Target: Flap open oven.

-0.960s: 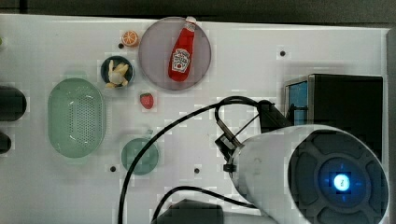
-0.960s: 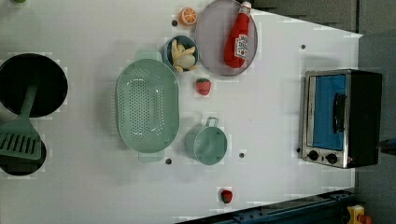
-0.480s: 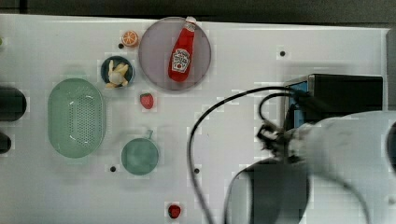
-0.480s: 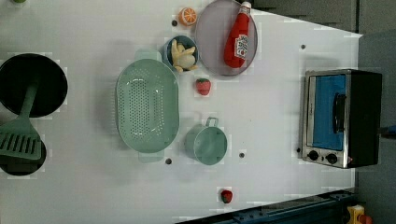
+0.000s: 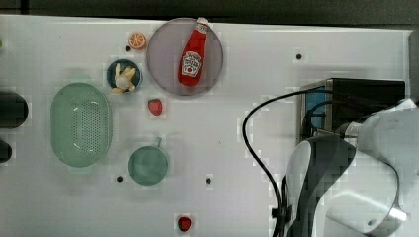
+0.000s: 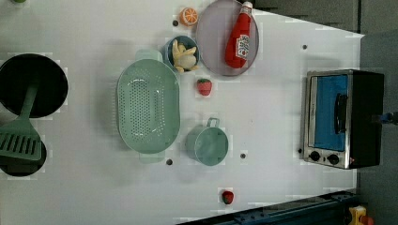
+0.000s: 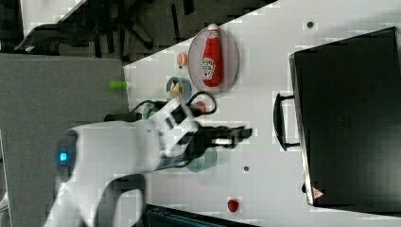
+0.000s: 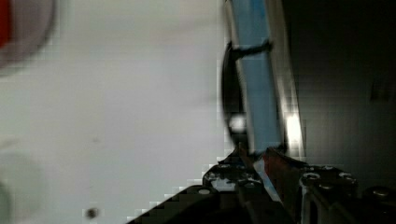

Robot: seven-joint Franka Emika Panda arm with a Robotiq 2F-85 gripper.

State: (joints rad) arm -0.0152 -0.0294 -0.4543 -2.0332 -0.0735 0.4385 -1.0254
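While the oven [image 7: 347, 118] door is closed, the end effector [image 7: 243, 134] points straight down near its handle [image 7: 283, 121], fingers slightly apart.

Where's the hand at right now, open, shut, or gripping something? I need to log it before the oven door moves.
Hand: empty, short of the oven handle; slightly open.
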